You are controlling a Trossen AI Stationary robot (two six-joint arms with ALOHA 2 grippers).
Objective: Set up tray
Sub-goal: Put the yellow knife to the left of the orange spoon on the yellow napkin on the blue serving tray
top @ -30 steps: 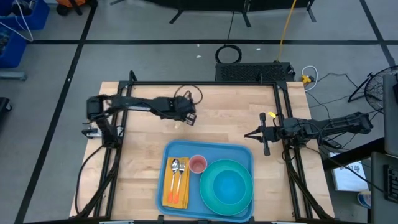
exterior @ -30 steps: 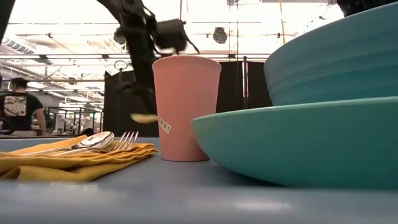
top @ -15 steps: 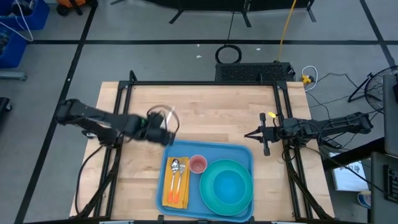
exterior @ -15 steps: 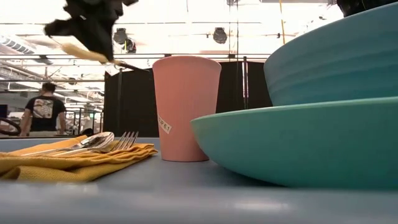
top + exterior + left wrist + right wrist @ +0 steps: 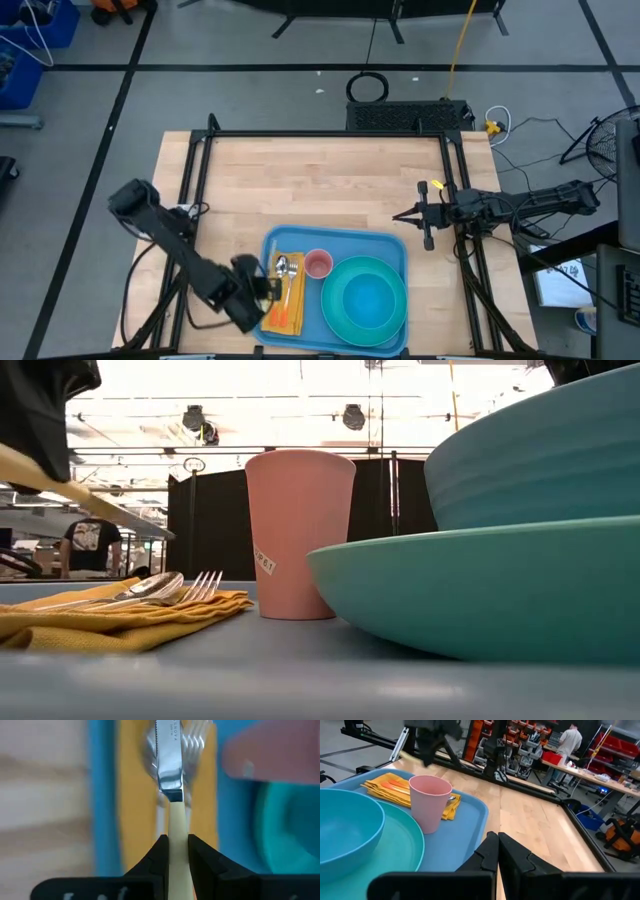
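Note:
The blue tray (image 5: pixel 392 246) lies at the table's near middle. On it are a yellow-orange napkin (image 5: pixel 282 312) with a spoon and fork (image 5: pixel 150 590), a pink cup (image 5: pixel 318 264), and a teal plate (image 5: pixel 338 318) bearing a blue bowl (image 5: pixel 370 300). My left gripper (image 5: pixel 268 290) hovers over the tray's left side, above the napkin (image 5: pixel 131 795), shut on a knife (image 5: pixel 168 767) with a cream handle. My right gripper (image 5: pixel 398 216) is shut and empty, off the tray's far right corner. My left gripper pinches the knife's cream handle (image 5: pixel 175 822) between its two fingers (image 5: pixel 159 854), just behind the steel blade. It comes slanting down from above the tray's left edge. The knife is lifted clear over the spoon and fork, running along the napkin, blade (image 5: pixel 130 520) tilted lower than the handle.
The black frame rails (image 5: pixel 190 200) run along the table's left, right and far sides. Bare wood (image 5: pixel 320 190) stretches behind the tray. Beyond the table a person (image 5: pixel 88 545) stands in the room.
My left gripper has swung from the table's far middle toward the near edge, carrying the knife, and has rolled its wrist on the way. It now hangs over the napkin on the tray's left side. The knife stays lifted throughout.

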